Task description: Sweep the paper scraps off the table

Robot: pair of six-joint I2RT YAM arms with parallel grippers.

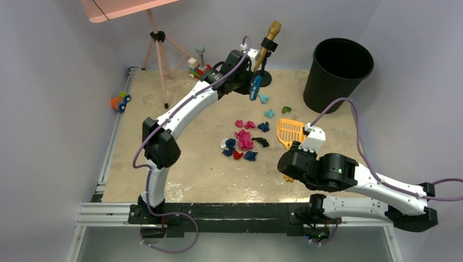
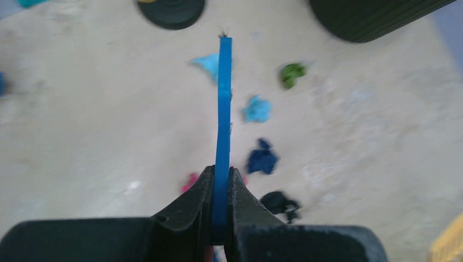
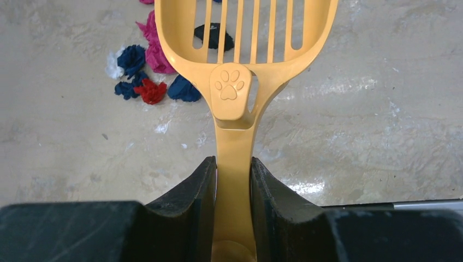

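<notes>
The table (image 1: 218,180) holds the paper scraps (image 1: 243,143), mostly bunched mid-surface, with teal and green strays nearer the black bin (image 1: 338,73); the right gripper (image 3: 233,169) is clamped on the handle of the yellow scoop (image 3: 229,87), whose mouth lies just beside the bunch; the left gripper (image 2: 221,180) pinches a thin blue blade (image 2: 224,109) over the strays; the blade should probably land behind them, then drag scoopward, edge flat.

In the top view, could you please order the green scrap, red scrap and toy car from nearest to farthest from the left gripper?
1. Green scrap, right of the left gripper.
2. Red scrap, in the central cluster.
3. Toy car, at the left edge.
</notes>
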